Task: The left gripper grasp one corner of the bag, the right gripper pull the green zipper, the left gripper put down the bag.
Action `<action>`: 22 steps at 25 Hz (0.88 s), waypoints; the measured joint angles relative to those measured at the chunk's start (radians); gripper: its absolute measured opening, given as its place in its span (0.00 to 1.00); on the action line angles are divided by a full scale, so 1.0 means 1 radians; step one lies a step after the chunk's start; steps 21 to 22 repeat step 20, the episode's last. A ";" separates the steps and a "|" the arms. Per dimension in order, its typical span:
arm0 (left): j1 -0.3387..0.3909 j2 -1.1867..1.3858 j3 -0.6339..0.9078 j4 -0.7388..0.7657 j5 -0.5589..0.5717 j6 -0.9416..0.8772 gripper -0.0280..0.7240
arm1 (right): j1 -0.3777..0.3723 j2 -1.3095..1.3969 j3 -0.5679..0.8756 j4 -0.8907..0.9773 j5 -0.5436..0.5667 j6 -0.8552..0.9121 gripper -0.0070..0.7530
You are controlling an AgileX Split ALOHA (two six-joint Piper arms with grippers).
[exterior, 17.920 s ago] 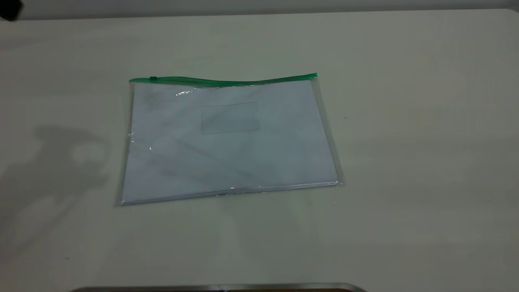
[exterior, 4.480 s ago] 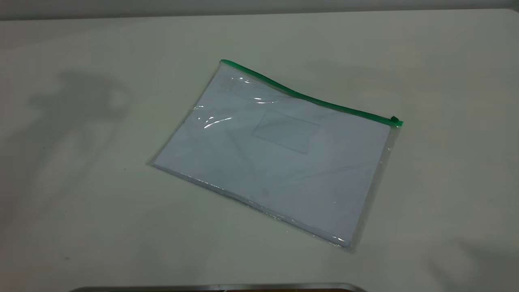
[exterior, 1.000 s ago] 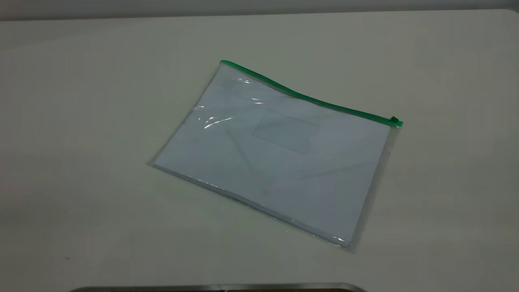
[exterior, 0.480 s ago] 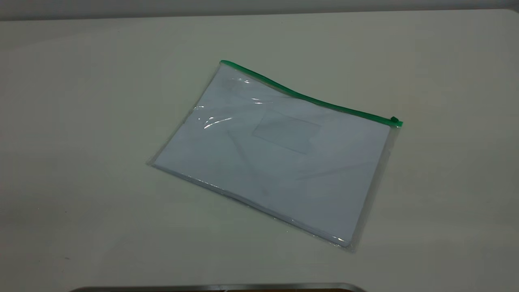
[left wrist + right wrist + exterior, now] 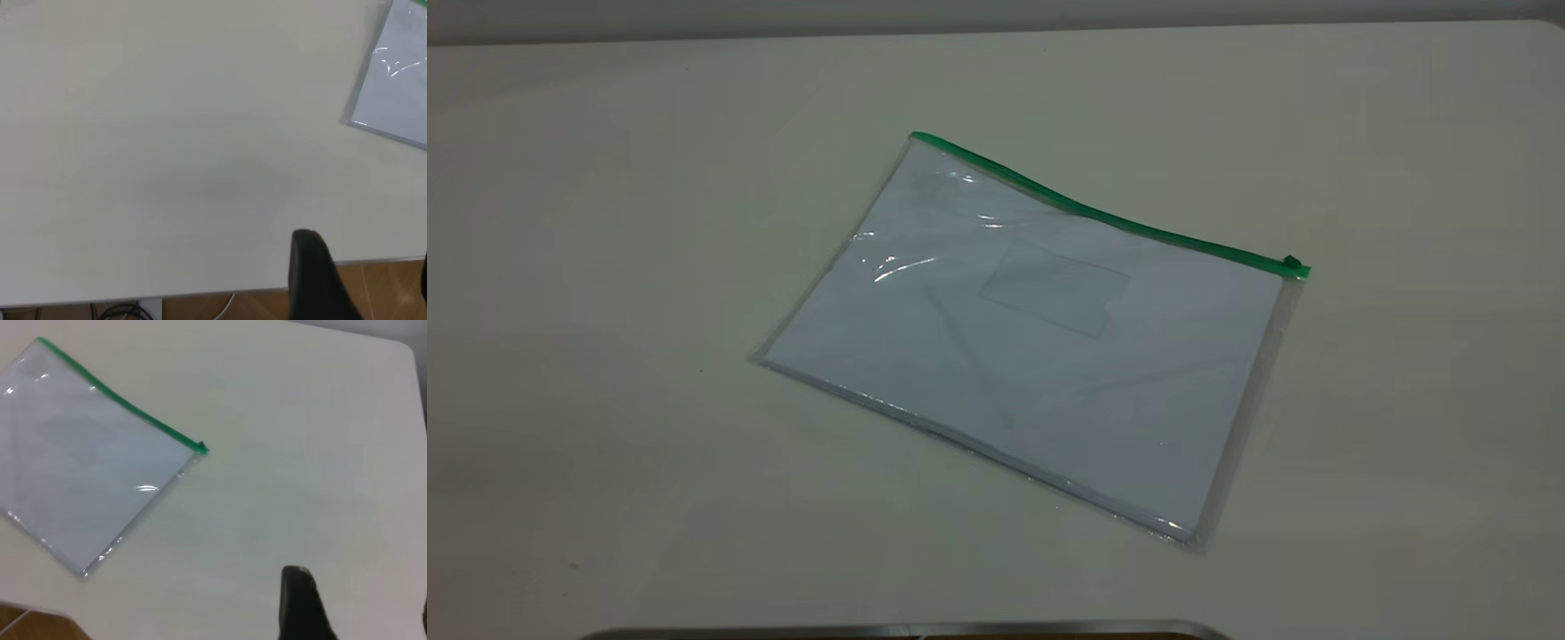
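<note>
Table, floor and cables

A pale, off-white table (image 5: 605, 267) filled most of every view, its far edge meeting a grey wall (image 5: 996, 13) in the exterior view. A metal strip (image 5: 907, 629) ran along the near edge there. In the left wrist view, wooden floor (image 5: 380, 287) showed past the table's edge, with dark cables (image 5: 120, 312) and a white cable (image 5: 223, 308) lying on it. A sliver of wooden floor (image 5: 27, 623) also showed in the right wrist view.
</note>
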 joint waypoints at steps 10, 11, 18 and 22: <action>0.000 0.000 0.000 0.000 0.000 0.000 0.63 | 0.000 0.000 0.000 -0.042 -0.003 0.066 0.62; 0.000 0.000 0.000 0.000 0.000 0.000 0.63 | 0.000 0.000 0.000 -0.042 -0.003 0.067 0.62; 0.000 0.000 0.000 0.000 0.000 0.000 0.63 | 0.000 0.000 0.000 -0.042 -0.003 0.068 0.62; 0.000 0.000 0.000 0.000 0.000 0.000 0.63 | 0.000 0.000 0.000 -0.042 -0.004 0.068 0.62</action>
